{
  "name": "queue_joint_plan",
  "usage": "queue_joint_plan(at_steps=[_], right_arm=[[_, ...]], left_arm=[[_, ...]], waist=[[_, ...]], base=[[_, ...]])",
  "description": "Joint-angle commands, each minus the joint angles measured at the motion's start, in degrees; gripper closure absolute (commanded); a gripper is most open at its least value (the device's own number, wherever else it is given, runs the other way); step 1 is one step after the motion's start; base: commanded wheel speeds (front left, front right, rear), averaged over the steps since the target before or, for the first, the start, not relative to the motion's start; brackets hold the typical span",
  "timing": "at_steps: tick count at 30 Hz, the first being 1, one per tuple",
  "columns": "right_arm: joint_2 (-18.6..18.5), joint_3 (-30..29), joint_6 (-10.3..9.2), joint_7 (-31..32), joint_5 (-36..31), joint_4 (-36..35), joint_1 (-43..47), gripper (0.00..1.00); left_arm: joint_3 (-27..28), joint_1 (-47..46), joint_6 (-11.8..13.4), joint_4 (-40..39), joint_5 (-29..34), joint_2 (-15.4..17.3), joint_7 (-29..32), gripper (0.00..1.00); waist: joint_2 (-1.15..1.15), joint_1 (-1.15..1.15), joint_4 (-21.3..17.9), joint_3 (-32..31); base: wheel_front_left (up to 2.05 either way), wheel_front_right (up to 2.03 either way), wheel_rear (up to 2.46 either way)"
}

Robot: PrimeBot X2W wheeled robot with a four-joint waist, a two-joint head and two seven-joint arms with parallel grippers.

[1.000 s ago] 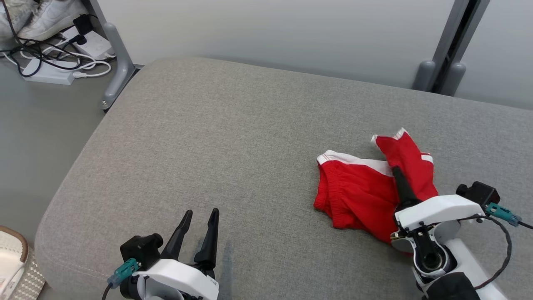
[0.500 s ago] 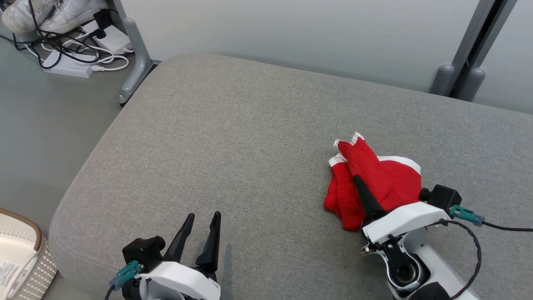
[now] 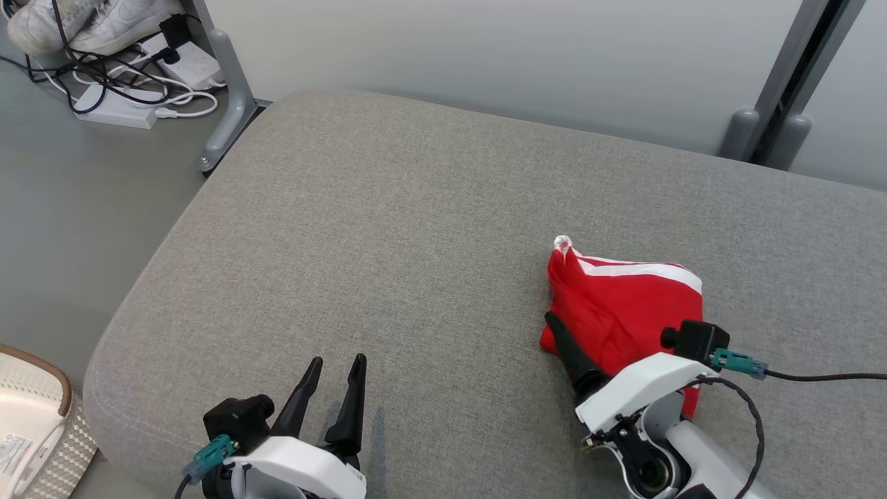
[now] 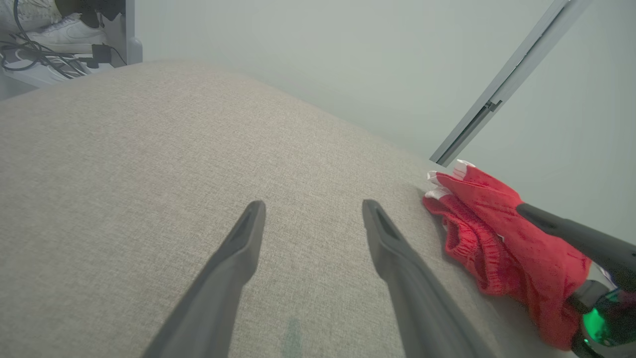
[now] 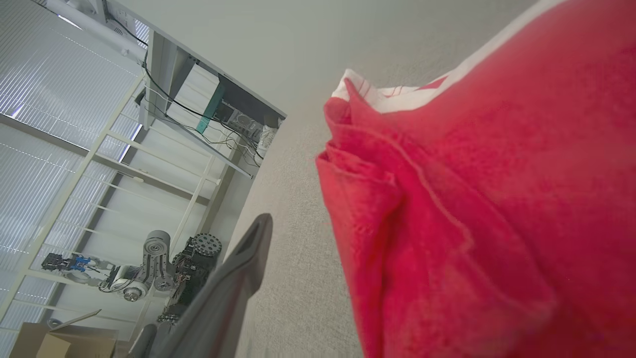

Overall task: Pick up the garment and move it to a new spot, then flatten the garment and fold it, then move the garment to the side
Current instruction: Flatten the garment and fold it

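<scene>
The garment (image 3: 627, 305) is a pair of red shorts with white trim, lying doubled over in a compact heap on the right of the grey cushion (image 3: 416, 242). My right gripper (image 3: 574, 324) sits at the heap's near-left edge. One dark finger (image 3: 563, 343) lies bare beside the cloth and the other is hidden under it. In the right wrist view that finger (image 5: 248, 248) stands well apart from the red fabric (image 5: 472, 199), so the jaws look open. My left gripper (image 3: 338, 360) hovers open near the front edge with nothing between its fingers (image 4: 248, 238); the shorts (image 4: 477, 233) lie to its right.
The cushion's rounded left edge (image 3: 145, 277) drops to the floor. Power strips and cables (image 3: 138, 97), shoes (image 3: 69, 21) and a metal leg (image 3: 229, 90) stand at the far left. Grey posts (image 3: 762, 132) rise behind on the right. A woven item (image 3: 28, 416) lies at the lower left.
My right gripper carried a flap of the shorts leftward over the rest, then its jaws parted and the cloth settled. The head camera shifted a little. The left arm stayed put.
</scene>
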Motion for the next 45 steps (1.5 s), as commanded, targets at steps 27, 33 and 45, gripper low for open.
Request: queue_joint_plan(at_steps=[27,33,45], right_arm=[[-10.2,1.3,0.09,-4.1,-13.7,-4.2,-2.6,0.00],[-12.5,-5.5,0.09,-6.1,-22.8,-4.0,-0.5,0.00],[-6.6,-27.8,0.05,-7.0,-47.2,-17.6,12.4,0.00]], left_arm=[[6.9,1.1,-0.6,-4.9,3.2,0.3,-0.1,0.00],[10.5,1.3,-0.8,-6.3,4.1,0.3,-0.1,0.00],[12.9,2.9,-2.0,-8.3,6.5,0.2,-0.1,0.00]], waist=[[0.00,0.00,-9.6,-3.1],[0.00,0.00,-12.7,-3.5],[0.00,0.00,-15.8,-2.8]], base=[[0.00,0.00,0.00],[0.00,0.00,0.00],[0.00,0.00,0.00]])
